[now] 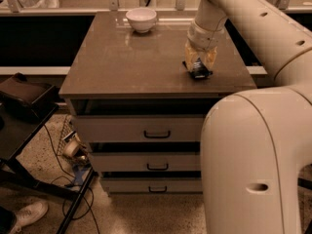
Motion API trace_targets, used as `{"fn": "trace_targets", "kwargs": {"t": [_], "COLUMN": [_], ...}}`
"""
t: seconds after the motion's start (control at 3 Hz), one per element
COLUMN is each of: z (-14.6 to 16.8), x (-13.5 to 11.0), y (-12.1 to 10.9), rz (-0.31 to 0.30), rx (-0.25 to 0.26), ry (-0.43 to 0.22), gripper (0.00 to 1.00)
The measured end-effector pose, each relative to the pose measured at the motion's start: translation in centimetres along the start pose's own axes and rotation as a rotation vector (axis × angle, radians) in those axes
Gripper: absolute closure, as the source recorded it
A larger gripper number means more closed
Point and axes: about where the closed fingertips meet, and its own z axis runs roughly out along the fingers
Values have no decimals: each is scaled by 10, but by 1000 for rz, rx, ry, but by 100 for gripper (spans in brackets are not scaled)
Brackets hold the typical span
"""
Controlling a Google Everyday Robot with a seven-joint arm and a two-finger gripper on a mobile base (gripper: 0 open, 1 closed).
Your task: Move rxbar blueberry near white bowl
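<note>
Single arm, one camera view. The end effector (198, 67) is down at the near right part of the desk (126, 67), not far from the front edge, with the arm (253, 18) coming in from the upper right of the view. We read it as clenched on the rxbar blueberry (200, 73): the pale fingers (193, 57) bracket the dark blue wrapper, and the bar shows just beneath them at the tips, tilted rather than lying flat. We cannot tell whether its lower edge touches the desk or hangs just clear of it. Only a short part of the bar is visible, so we do not commit to its long axis; it seems to run roughly across the fingers. The white bowl (141, 19) stands upright at the far edge of the desk, well apart from the bar. Key relation: from the end effector, the bowl lies away from the camera and to the view's left, on a diagonal over bare desk surface with nothing between. Our judgement: the grasp is done and the carry is not; the next move needs a slight lift, then travel along that diagonal, with the set-down just beside the bowl and short of its rim. Risk: the bar slipping from a tip grasp, or nudging the bowl on arrival.
</note>
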Motion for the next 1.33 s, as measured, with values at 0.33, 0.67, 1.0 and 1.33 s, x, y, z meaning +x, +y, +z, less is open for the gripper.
{"fn": "trace_targets", "kwargs": {"t": [0.33,0.67,1.0,1.33], "z": [-56,-95,-121,-148], "x": [-31,-54,-86,-99], "y": [25,45,63,70], "rz": [-122,-204,-220,-228], "rx": [5,-1,-24,-31], "ry": [-141,-232,-344,-430], "gripper": [100,100,100,100]}}
